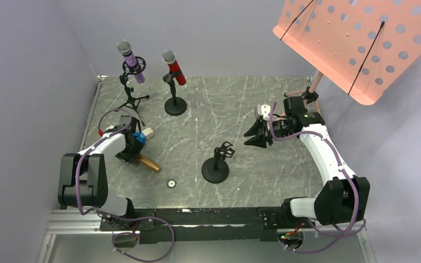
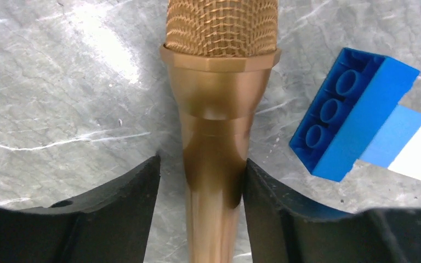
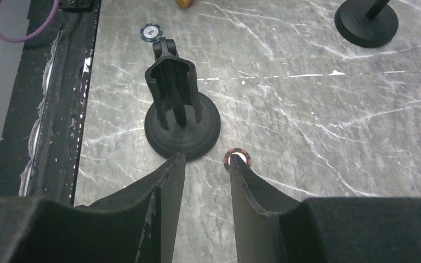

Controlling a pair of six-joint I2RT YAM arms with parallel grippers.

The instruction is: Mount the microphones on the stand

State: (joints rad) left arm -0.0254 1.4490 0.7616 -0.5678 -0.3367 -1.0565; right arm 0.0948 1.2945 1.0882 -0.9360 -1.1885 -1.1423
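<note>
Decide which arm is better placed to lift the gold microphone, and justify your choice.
Left. The left gripper straddles the handle of the gold microphone, so it seems to need only to close. The right gripper hangs open and empty, well away from it, by the empty stand.

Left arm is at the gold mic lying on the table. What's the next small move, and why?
Probably close the left gripper onto the handle of the gold microphone before any lift. Its fingers straddle the handle, one pad touching and the other showing a gap, and the empty stand nearby has nothing in its clip.
</note>
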